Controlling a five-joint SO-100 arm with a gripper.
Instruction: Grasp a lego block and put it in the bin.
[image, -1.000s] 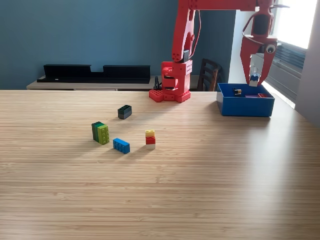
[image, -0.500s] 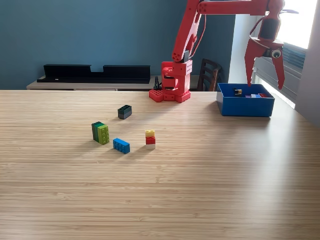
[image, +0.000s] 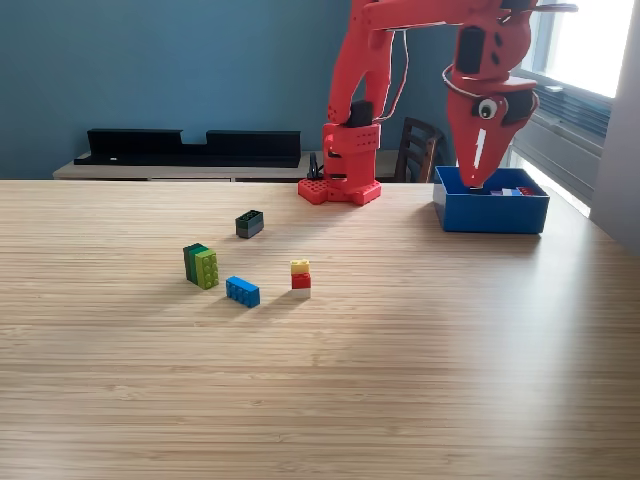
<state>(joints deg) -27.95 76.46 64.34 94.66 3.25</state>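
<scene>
Writing: you will find no readable brand or label anywhere.
Surface (image: 420, 380): pale wood grain, bare at your near edge.
Blue block (image: 242, 291): nearest piece, lying flat.
Stacked block (image: 300, 279): at 3 o'clock of the blue one; yellow over red over white.
Green block (image: 201, 265): at 10 o'clock of the blue one, standing upright.
Dark block (image: 249, 223): at 12 o'clock of the blue one, farther back.
Bin (image: 490, 212): at 2 o'clock of the stacked block, far right; small pieces show inside.
End effector (image: 475, 175): tips point down at the bin's left half; jaws look closed and hold nothing you can see.
Arm base (image: 341, 188): red, at 9 o'clock of the bin.
</scene>
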